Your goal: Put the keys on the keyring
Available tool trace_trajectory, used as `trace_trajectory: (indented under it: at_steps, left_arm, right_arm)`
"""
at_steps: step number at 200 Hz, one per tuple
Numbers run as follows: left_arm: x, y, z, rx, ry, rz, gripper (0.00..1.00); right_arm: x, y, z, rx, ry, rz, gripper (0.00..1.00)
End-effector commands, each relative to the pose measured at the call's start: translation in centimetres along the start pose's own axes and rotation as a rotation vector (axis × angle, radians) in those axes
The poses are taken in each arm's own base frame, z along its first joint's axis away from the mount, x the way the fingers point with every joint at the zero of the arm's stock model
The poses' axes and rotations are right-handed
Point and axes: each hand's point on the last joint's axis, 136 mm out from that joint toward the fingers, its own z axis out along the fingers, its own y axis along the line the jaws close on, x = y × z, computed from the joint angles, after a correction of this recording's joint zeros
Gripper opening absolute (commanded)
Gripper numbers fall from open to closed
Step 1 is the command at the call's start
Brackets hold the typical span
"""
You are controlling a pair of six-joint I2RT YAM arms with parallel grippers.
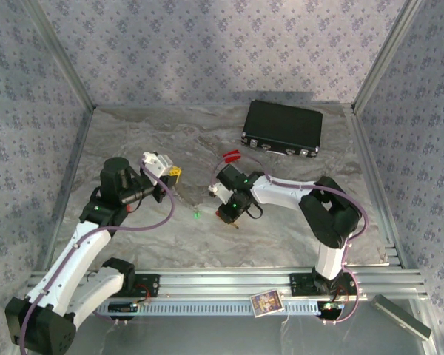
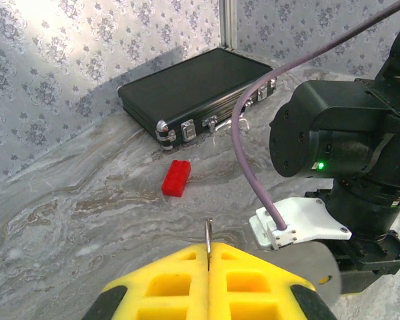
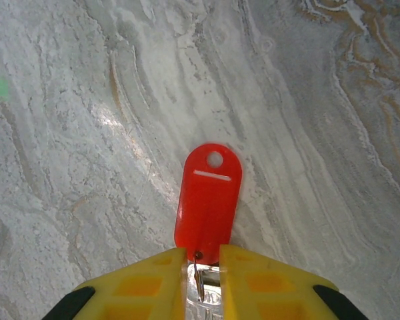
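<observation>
marbled grey table lay between walls papered in a small floral print. from the top camera, a black case lay shut at about 1 o'clock on the table, near the back wall. a red block lay apart from it, at 8 o'clock from the case.

left gripper sat at about 9 o'clock on the table. its yellow jaws were pressed together, pinching the keyring. in the left wrist view a short arc of thin silvery wire stood up from the seam between them.

right gripper was near the table's centre, pointing down at the surface. its jaws stood a little apart. the red key lay flat on the marble at 12 o'clock from the fingertips. its rounded, holed head pointed away, and its metal end sat in the gap between the jaws. whether the pads touched that metal could not be told.

green key lay loose on the table at 9 o'clock from the right gripper, near it and clear of both grippers. in the right wrist view it was a green blur at the 10 o'clock edge.
</observation>
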Motion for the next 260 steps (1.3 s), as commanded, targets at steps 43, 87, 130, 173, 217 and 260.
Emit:
trace_trajectory:
  at_steps: [43, 87, 130, 173, 217, 260]
  left_arm:
    - [-1.4, 0.0, -0.2, -0.004, -0.046, 0.029, 0.00]
    - [-1.3, 0.0, -0.2, -0.004, -0.044, 0.030, 0.00]
    - [-1.3, 0.0, -0.2, -0.003, -0.042, 0.033, 0.00]
    - [-1.4, 0.0, -0.2, -0.002, -0.044, 0.034, 0.00]
    - [-1.3, 0.0, -0.2, -0.003, -0.042, 0.036, 0.00]
    - [-1.2, -0.1, -0.2, 0.001, -0.039, 0.038, 0.00]
  right_arm:
    - [1.0, -0.3, 0.0, 0.015, 0.036, 0.017, 0.20]
    - [1.3, -0.5, 0.1, 0.022, 0.051, 0.021, 0.19]
    - [1.6, -0.5, 0.2, 0.021, 0.066, 0.017, 0.19]
    - [1.8, -0.4, 0.5, 0.019, 0.079, 0.015, 0.18]
    - [1.6, -0.6, 0.4, 0.029, 0.072, 0.010, 0.06]
    - [0.6, -0.7, -1.5, 0.076, -0.010, -0.041, 0.00]
